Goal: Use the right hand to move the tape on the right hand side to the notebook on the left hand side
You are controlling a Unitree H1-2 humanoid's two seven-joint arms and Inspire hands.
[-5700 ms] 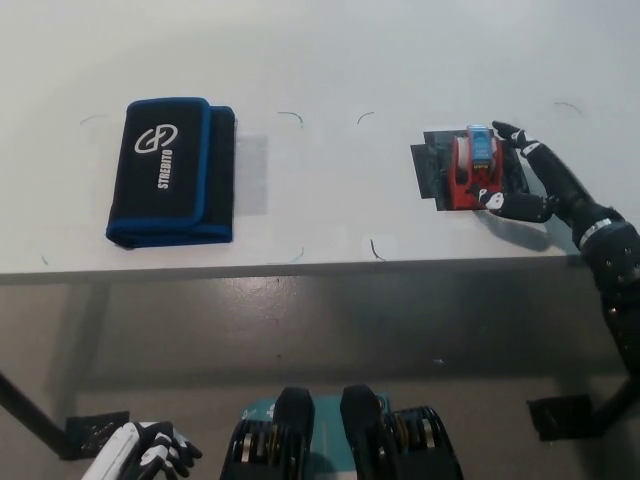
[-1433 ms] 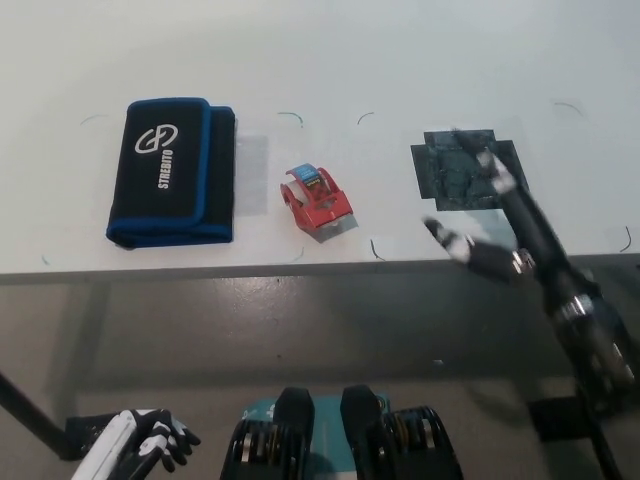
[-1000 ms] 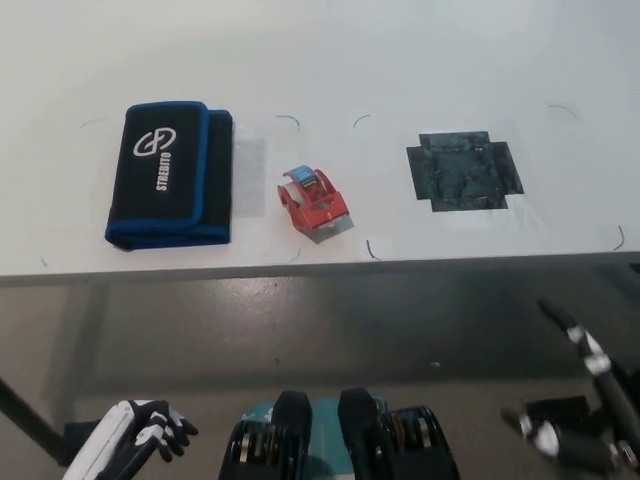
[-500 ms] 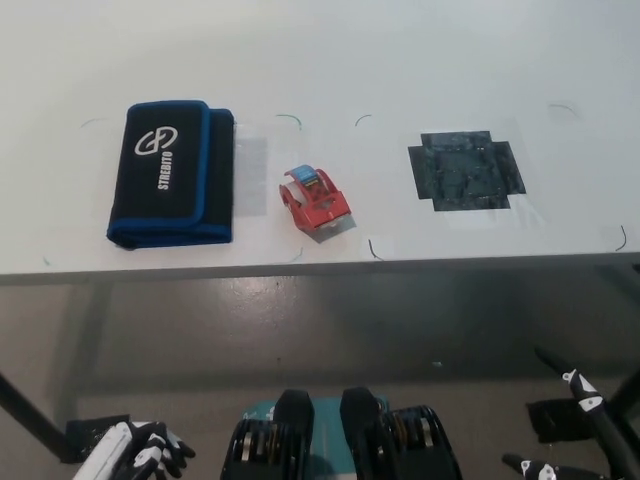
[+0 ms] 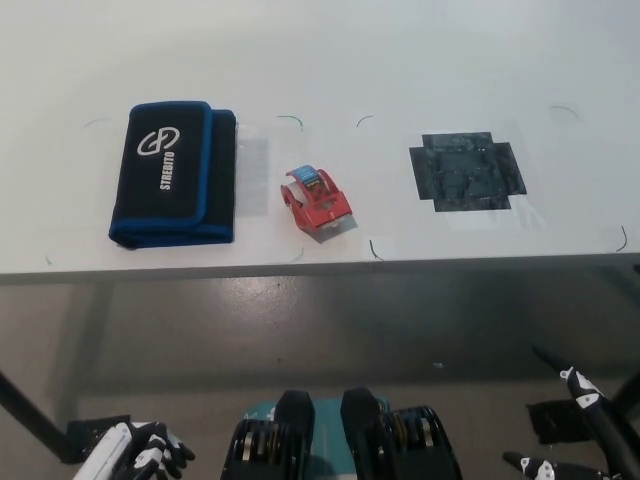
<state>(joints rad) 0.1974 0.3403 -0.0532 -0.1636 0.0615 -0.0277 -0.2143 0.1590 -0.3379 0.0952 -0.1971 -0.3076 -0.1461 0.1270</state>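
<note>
Bench (image 5: 400,60): white top, viewed steeply from above, front edge running across the middle of the head view; grey floor is seen below it

Tape (image 5: 316,201): red dispenser with a blue and white part at its upper end, set on the bench near the front edge, roughly at the middle; it is turned slightly off square. It is placed just to the right of the notebook, apart from it, not on it, and is held by nothing

Notebook (image 5: 173,172): black case with blue edging and a white logo with lettering, laid flat on the left part of the bench; a bare strip of bench is seen between it and the tape

Dark patch (image 5: 466,171): cross-shaped, blackish, flat on the right part of the bench, well apart from the tape; nothing is placed on it

Pen marks (image 5: 290,118): small curved strokes scattered over the bench top around the tape and near the right edge

Right hand (image 5: 575,430): black with white patches, found at the lower right corner, below the bench edge and well away from the tape; the fingers are spread apart and nothing is gripped

Left hand (image 5: 140,452): white with black parts, at rest at the lower left corner, low beside the body; only partly in view, fingers are curled and nothing is seen in them
</note>
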